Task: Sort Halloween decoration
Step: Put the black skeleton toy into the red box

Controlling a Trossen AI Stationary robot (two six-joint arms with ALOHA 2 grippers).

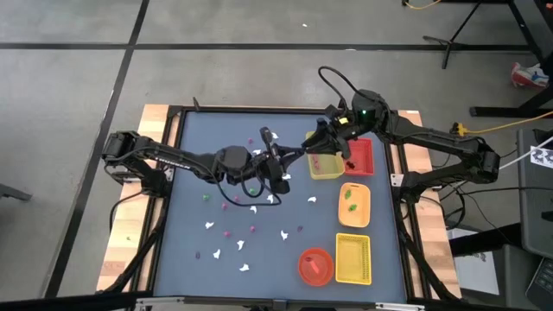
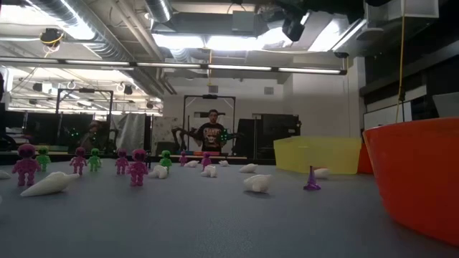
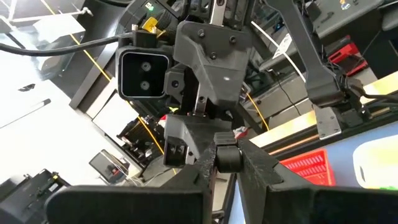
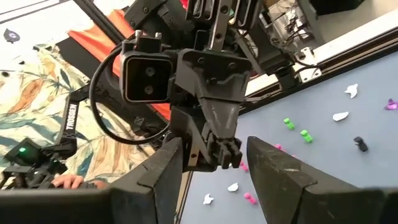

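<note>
Grippers meet near the centre of the high view, above the blue table (image 1: 199, 155). Facing right, the left gripper (image 1: 289, 160) has its fingers nearly closed; whether they pinch anything cannot be told. Facing it, the right gripper (image 1: 313, 142) stands with its fingers (image 4: 168, 165) apart, around the left gripper's tip, touching or not unclear. Halloween decoration pieces (image 1: 238, 226) lie scattered over the lower-left part of the table: white ghosts (image 2: 49, 183), pink figures (image 2: 26, 164) and green figures (image 2: 95, 159). At the right, a yellow tray (image 1: 327, 164), red tray (image 1: 360, 157), orange tray (image 1: 353, 205), second yellow tray (image 1: 352, 259) and red-orange bowl (image 1: 315, 265).
</note>
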